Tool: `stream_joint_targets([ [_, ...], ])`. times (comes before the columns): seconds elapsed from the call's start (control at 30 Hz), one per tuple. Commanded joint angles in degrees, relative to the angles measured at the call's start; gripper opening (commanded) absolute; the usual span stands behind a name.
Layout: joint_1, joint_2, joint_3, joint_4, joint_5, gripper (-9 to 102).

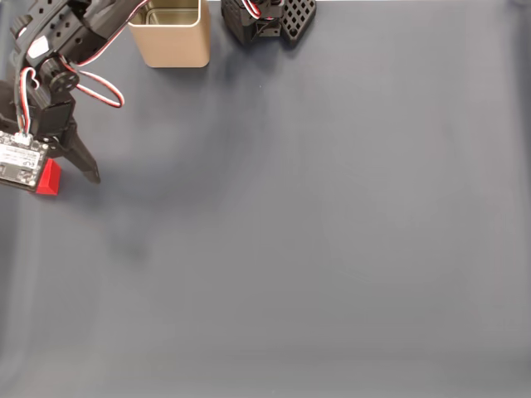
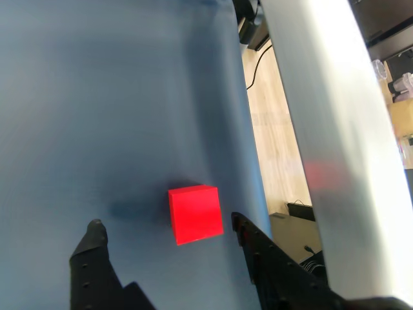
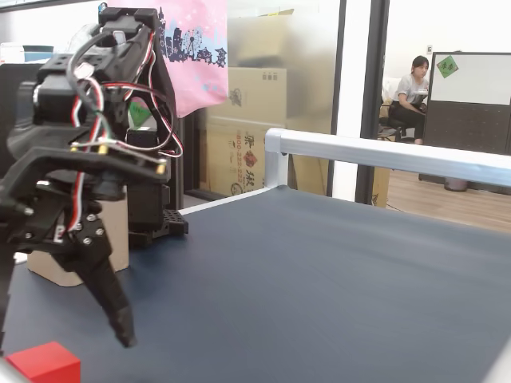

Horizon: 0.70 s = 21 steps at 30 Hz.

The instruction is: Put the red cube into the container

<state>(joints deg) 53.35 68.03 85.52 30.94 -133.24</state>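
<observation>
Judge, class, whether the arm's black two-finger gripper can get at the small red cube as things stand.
Probably yes. In the wrist view the black two-finger gripper is open, with the small matte red cube lying on the dark table between its fingertips, nothing in the way.

Dark mat [image 1: 332,249], pink banner [image 3: 196,48], cardboard box [image 3: 255,132]

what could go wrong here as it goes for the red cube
The red cube sits close to the table's edge, so a nudge from the open tool could push it off. In the wrist view the cube lies nearer one finger, so closing may shove or twist it rather than grip it. The container is close by, making for a short carry.
</observation>
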Motion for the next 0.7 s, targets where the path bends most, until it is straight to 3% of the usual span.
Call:
stream_joint_targets([
  [0.0,0.7,0.4,-1.8,-1.4,-1.0,44],
  [0.67,-0.1,-1.9,-0.6,-2.9,3.5,44],
])
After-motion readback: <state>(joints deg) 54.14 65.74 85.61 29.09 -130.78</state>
